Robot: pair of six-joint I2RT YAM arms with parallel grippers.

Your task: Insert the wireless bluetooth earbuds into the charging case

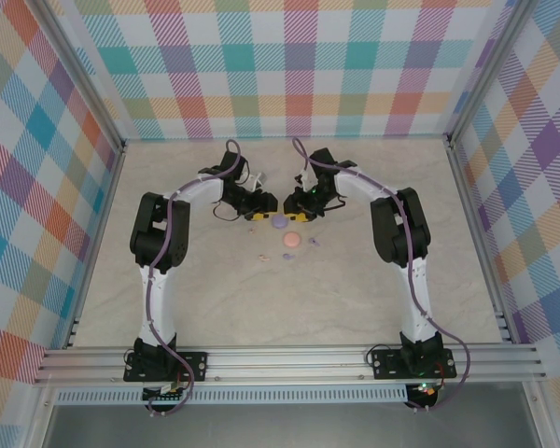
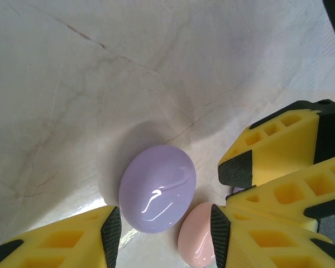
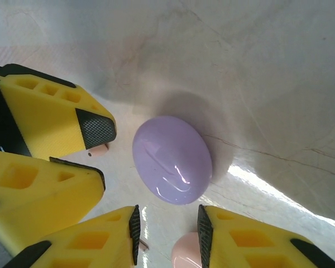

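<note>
Left gripper [image 2: 165,237] wide, right gripper [image 3: 169,234] narrower — both empty, close around the purple charging case [image 3: 172,159].

The worktop [image 1: 355,299] is a pale, marbled, level surface. A purple round case [image 1: 279,222] lies on it. A pink round case [image 1: 290,241] lies just beside the purple round case, toward the near edge. Tiny earbuds [image 1: 264,256] lie scattered near the purple round case, apart from it.

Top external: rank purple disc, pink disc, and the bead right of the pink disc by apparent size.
Largest: purple disc and pink disc, too close to rank.
Smallest: bead, far smaller than either.
</note>
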